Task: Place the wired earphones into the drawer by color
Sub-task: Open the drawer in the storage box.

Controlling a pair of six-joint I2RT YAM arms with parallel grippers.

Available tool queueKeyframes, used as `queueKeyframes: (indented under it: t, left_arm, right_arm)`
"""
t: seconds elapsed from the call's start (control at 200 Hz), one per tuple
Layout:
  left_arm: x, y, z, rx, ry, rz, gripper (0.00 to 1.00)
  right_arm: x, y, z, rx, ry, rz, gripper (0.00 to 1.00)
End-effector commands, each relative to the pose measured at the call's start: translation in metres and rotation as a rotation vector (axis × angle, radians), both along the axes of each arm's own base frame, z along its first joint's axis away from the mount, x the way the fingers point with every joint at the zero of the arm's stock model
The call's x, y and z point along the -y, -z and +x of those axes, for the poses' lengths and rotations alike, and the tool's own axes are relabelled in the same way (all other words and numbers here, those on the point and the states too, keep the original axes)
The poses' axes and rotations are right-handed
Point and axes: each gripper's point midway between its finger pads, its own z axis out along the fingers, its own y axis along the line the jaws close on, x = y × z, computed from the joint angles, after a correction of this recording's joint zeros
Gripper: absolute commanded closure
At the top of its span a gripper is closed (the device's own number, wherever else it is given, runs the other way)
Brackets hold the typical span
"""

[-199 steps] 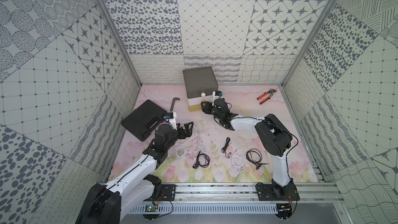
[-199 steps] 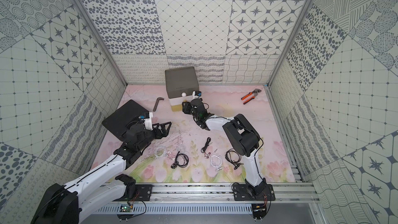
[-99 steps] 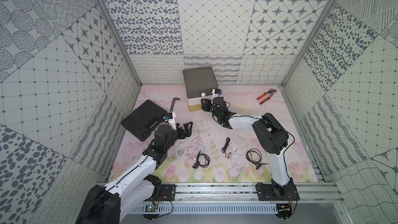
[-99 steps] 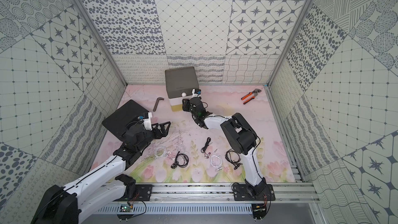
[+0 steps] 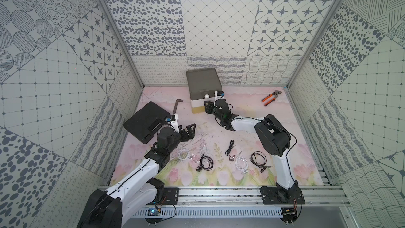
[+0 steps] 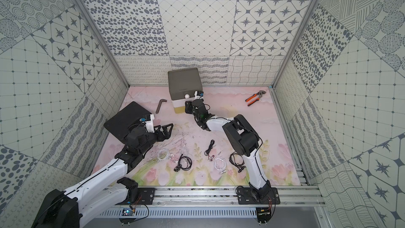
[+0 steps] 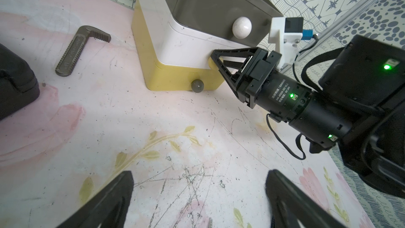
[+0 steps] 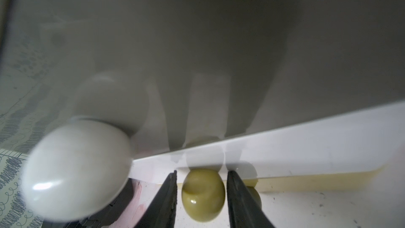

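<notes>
Right gripper (image 8: pixel 201 173) sat narrow around the drawer's (image 5: pixel 202 82) yellow knob (image 8: pixel 202 194), though I honestly couldn't tell if it pinched. Left gripper (image 5: pixel 189 131) hung wide open. Wired earphones (image 5: pixel 241 163) lay on the mat (image 5: pixel 219 123) between both arms.

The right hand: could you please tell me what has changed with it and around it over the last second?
The right hand edged in at the front of the drawer as its elbow swung inward. Its jaws now flank the yellow knob on the white tier, grip unclear. The left hand stayed open and still, and the earphones lie untouched.
</notes>
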Motion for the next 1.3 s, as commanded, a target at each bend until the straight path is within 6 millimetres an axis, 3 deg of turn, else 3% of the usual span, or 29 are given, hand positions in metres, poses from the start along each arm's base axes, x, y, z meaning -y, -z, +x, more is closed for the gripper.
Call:
queueKeyframes:
  t: [0.0,0.59,0.92,1.296]
  left_arm:
    - [0.001,-0.008,0.002,0.043,0.002,0.009,0.01]
    - [-0.001,-0.010,0.001,0.052,-0.005,0.009,0.01]
    - [-0.003,-0.009,0.000,0.056,-0.014,0.013,0.01]
    - [-0.006,-0.011,0.000,0.061,-0.027,0.012,0.01]
  right_arm:
    - [-0.007,-0.007,0.008,0.037,0.007,0.018,0.60]
    - [-0.006,-0.010,0.002,0.038,0.009,0.020,0.72]
    - [-0.006,-0.013,-0.019,0.032,-0.002,0.009,0.72]
    - [0.009,-0.008,-0.048,0.012,0.000,-0.013,0.73]
